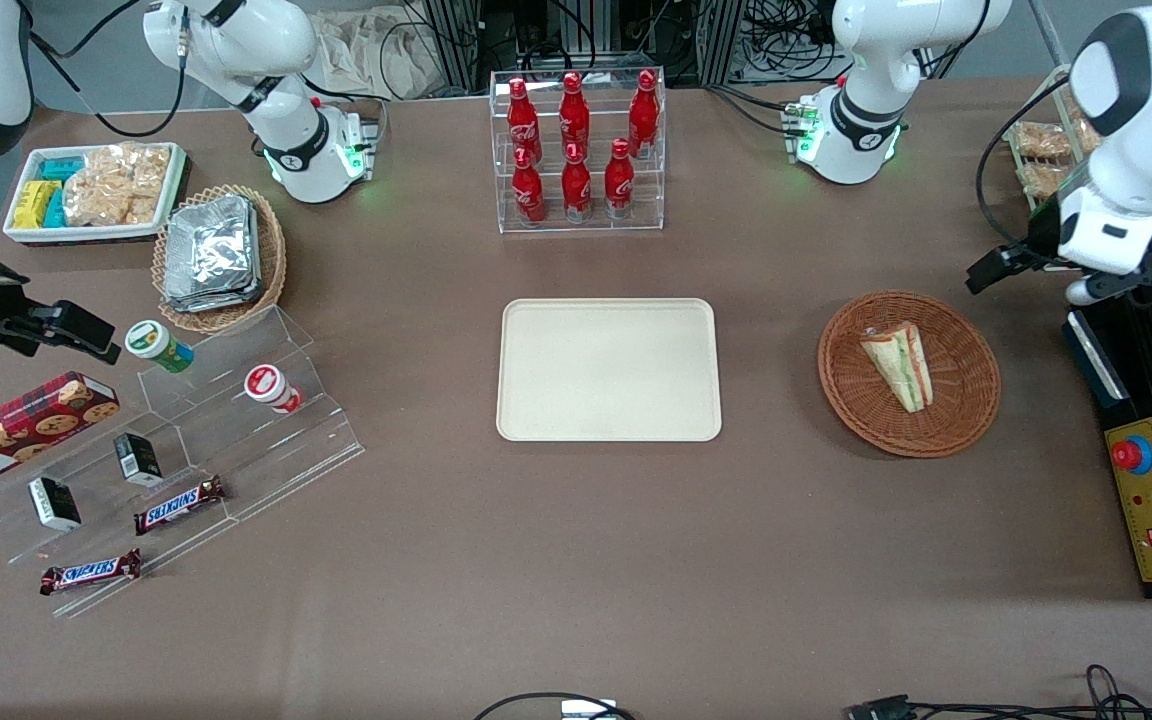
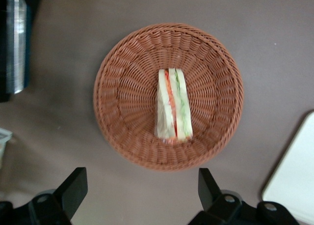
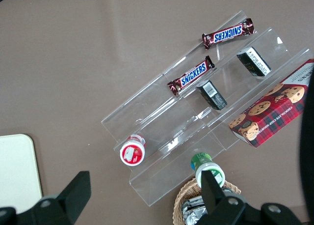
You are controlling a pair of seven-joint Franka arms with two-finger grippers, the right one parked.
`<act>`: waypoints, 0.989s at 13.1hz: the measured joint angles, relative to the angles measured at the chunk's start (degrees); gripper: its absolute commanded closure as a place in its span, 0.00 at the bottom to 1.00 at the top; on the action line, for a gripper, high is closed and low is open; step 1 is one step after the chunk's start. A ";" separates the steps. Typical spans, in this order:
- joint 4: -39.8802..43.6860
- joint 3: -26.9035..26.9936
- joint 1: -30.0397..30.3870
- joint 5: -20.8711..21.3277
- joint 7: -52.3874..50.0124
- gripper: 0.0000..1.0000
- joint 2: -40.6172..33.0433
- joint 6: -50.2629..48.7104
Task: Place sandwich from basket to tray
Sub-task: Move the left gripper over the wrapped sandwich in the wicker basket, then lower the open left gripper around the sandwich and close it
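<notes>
The sandwich [image 1: 899,365] is a clear-wrapped white-bread wedge with green and red filling, lying in the round brown wicker basket [image 1: 966,420]. The wrist view looks down on the sandwich [image 2: 173,104] and the basket [image 2: 117,87]. The cream tray [image 1: 608,369] lies bare at the table's middle, and one of its corners shows in the wrist view [image 2: 294,176]. My left gripper [image 1: 1094,287] hangs well above the table, beside the basket toward the working arm's end. Its fingers [image 2: 73,185] are spread wide and hold nothing, with the gripper [image 2: 142,188] off the basket's rim.
A black control box [image 1: 1151,500] with a red button lies beside the basket at the working arm's end. A clear rack of red bottles [image 1: 576,150] stands farther from the camera than the tray. An oval foil-packet basket [image 1: 218,255], snack bin [image 1: 96,190] and acrylic steps [image 1: 196,450] lie toward the parked arm's end.
</notes>
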 measured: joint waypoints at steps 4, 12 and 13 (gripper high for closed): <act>-8.87 -1.40 -0.02 -0.28 -0.16 0.00 5.24 17.81; -8.71 -5.29 -0.05 -0.32 -4.59 0.00 20.33 33.90; -8.69 -5.41 -0.05 -0.32 -4.60 0.01 21.48 34.23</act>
